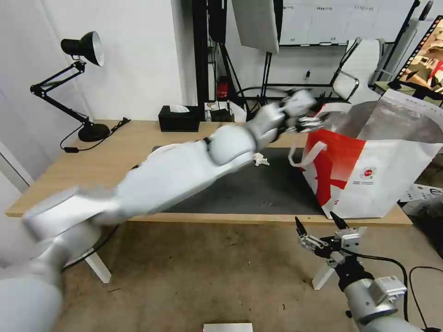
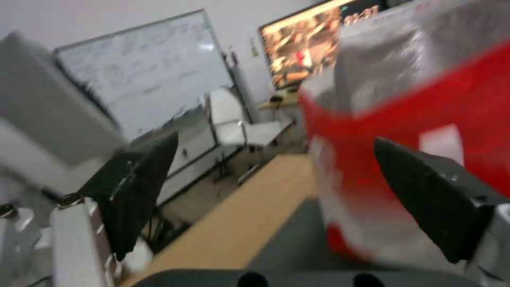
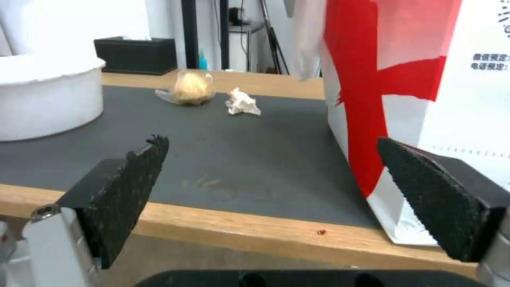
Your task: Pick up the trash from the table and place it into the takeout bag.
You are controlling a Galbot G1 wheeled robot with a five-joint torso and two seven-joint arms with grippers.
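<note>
My left arm reaches across the table (image 1: pixel 115 147), blurred. Its gripper (image 1: pixel 310 122) is at the upper left edge of the takeout bag (image 1: pixel 369 175), the white-and-red tote standing on the table's right end. In the left wrist view that gripper (image 2: pixel 276 138) is open and empty, with the tote's red wall (image 2: pixel 414 119) close ahead. A crumpled white tissue (image 1: pixel 261 159) lies on the dark mat (image 1: pixel 258 189). The right wrist view shows the white bowl (image 3: pixel 48 95), a tan knotted bag (image 3: pixel 189 91), the tissue (image 3: pixel 243 103) and the tote (image 3: pixel 425 99). My right gripper (image 1: pixel 315 217) is open in front of the table's front edge, above table height.
A black tissue box (image 1: pixel 179 119) stands at the table's back, and a black desk lamp (image 1: pixel 83 92) at its left end. An office chair (image 1: pixel 360 69) and stands fill the room behind. The table's white leg (image 1: pixel 99 267) is near my left arm's base.
</note>
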